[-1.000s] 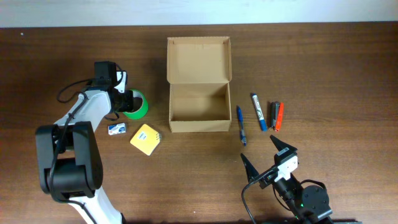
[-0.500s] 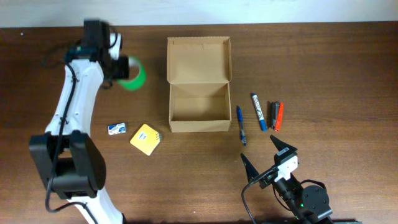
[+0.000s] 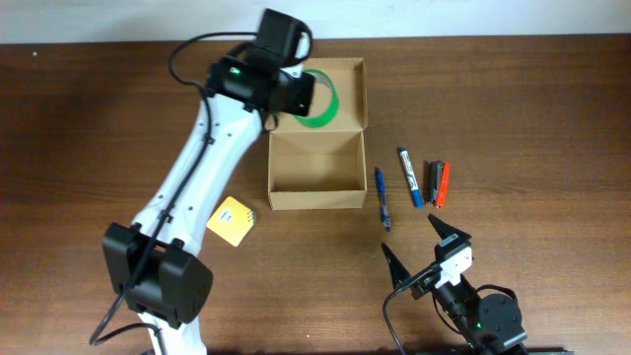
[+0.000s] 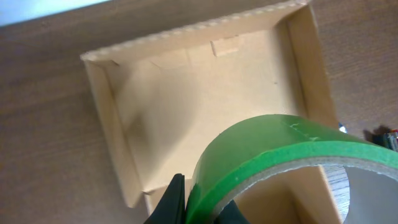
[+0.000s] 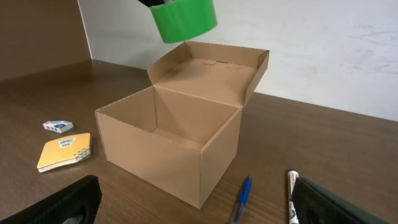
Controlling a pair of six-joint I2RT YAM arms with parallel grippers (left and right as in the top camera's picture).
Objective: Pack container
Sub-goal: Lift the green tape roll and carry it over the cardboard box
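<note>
Green tape roll [image 3: 317,99], one, clenched in left fingers [image 4: 173,199] above one container [image 3: 315,199]; right fingers [image 5: 59,202] spread.

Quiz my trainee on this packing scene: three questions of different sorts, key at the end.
1. True or false: the green tape roll already lies on the floor of the container.
2. Which end effector grips the roll? A) left B) right C) neither
3. In one word: how do the jaws of the right end effector stand?
Key: 1 false, it is held in the air over the box; 2 A, the left end effector; 3 open.
</note>
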